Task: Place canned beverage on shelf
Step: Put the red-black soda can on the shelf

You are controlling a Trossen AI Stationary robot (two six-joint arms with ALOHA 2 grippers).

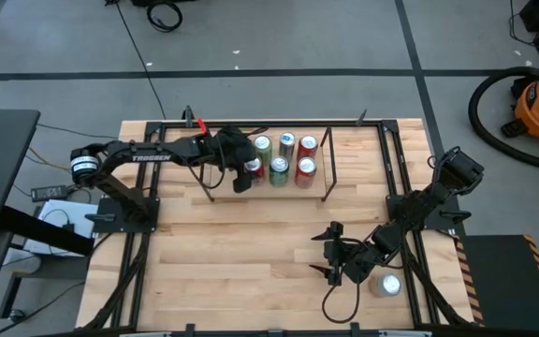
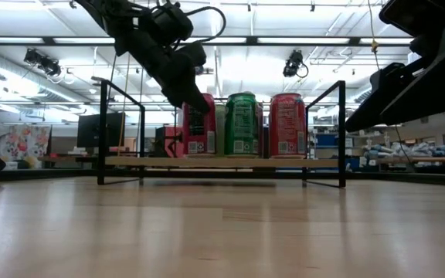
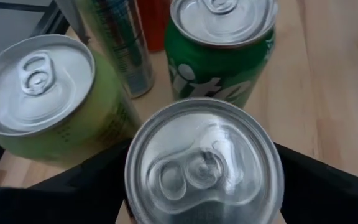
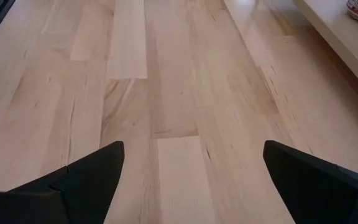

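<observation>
High view: the left hand (image 1: 242, 172) reaches over the left end of the shelf (image 1: 326, 192), its fingers around a red can (image 1: 254, 168) that stands on the wood deck. Just beyond that hand sit five more cans in two rows — a green can (image 1: 278, 170) right beside the first one, then a red can with a silver top (image 1: 304, 168), and behind them three others.

In the left wrist view that red can's silver lid (image 3: 204, 163) fills the space between the dark fingers (image 3: 328, 186), which are at its sides; a Sprite can (image 3: 222, 50) and a yellow-green can (image 3: 48, 99) stand close ahead.

The right hand (image 1: 330, 253) hovers low over the bare surface (image 1: 232, 262), well apart from the shelf — its fingers spread wide, holding nothing. A lone silver-topped can (image 1: 387, 285) stands just behind that hand, near the arm.
</observation>
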